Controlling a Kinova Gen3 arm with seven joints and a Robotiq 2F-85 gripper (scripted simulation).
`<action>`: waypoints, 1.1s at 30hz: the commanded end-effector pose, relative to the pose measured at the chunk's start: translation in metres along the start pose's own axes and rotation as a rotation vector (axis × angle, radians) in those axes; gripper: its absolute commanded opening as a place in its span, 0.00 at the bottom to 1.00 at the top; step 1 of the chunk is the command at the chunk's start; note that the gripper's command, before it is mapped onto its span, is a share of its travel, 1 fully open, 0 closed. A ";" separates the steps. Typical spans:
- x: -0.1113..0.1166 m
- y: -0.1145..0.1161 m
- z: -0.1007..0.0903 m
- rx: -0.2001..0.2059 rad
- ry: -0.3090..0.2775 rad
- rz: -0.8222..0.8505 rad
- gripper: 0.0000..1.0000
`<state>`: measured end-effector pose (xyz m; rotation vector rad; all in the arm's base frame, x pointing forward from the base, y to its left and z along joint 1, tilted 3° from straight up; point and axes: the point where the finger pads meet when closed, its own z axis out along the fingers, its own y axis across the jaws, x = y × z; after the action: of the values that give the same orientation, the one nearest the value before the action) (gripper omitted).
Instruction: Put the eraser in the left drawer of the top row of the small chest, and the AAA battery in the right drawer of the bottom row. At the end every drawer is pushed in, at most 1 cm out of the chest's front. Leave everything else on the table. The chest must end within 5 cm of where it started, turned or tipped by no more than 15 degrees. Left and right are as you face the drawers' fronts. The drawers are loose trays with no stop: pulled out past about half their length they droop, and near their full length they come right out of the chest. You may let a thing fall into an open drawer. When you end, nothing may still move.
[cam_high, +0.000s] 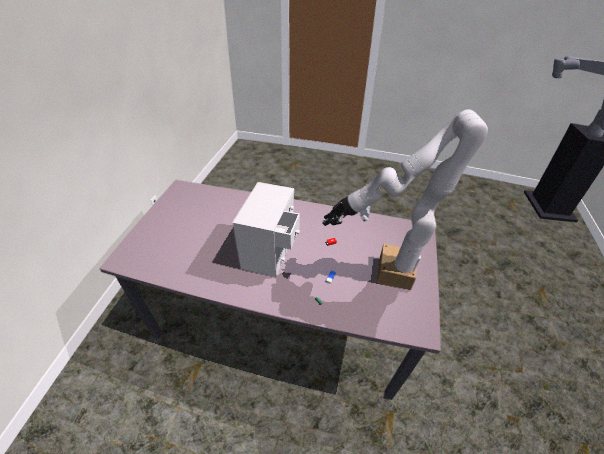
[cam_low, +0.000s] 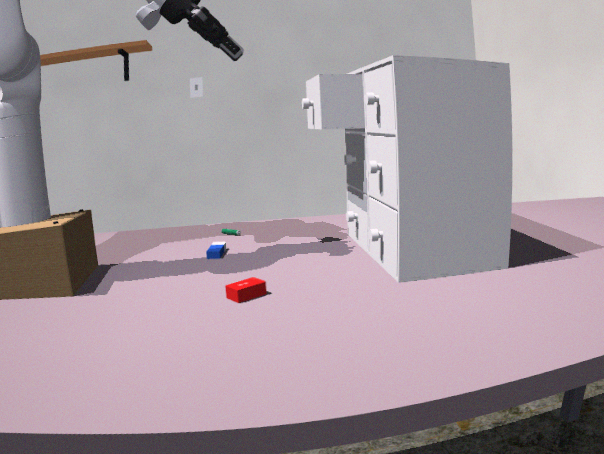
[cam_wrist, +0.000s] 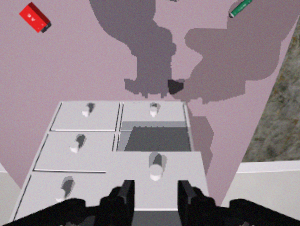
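The white chest (cam_high: 255, 250) (cam_low: 452, 165) stands upright. Its top-left drawer (cam_high: 283, 241) (cam_low: 342, 102) (cam_wrist: 120, 162) is well out and looks level; the part of its inside that shows holds nothing. The bottom-right drawer (cam_low: 385, 255) (cam_wrist: 70, 121) looks pushed in. The blue and white eraser (cam_high: 331, 276) (cam_low: 216, 251) lies on the table. The green AAA battery (cam_high: 318, 301) (cam_low: 231, 232) (cam_wrist: 241, 8) lies beyond it, towards the table's long edge. My gripper (cam_high: 326, 221) (cam_low: 237, 54) (cam_wrist: 156, 193) is partly open and empty, above and in front of the chest, clear of the open drawer's handle.
A red block (cam_high: 331, 241) (cam_low: 245, 290) (cam_wrist: 34, 17) with a dark end lies on the table (cam_high: 200, 210) (cam_low: 300, 350), on the other side of the eraser from the battery. The arm's wooden base block (cam_high: 396, 277) (cam_low: 40, 262) stands opposite the chest's front. The other drawers look shut.
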<state>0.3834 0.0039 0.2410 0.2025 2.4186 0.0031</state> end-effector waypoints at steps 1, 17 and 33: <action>-0.002 0.001 -0.001 -0.002 0.002 -0.001 0.33; -0.001 0.002 -0.005 -0.006 0.026 -0.001 0.33; -0.002 0.002 -0.010 -0.003 0.060 0.000 0.33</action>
<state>0.3776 0.0029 0.2469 0.2135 2.4784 0.0050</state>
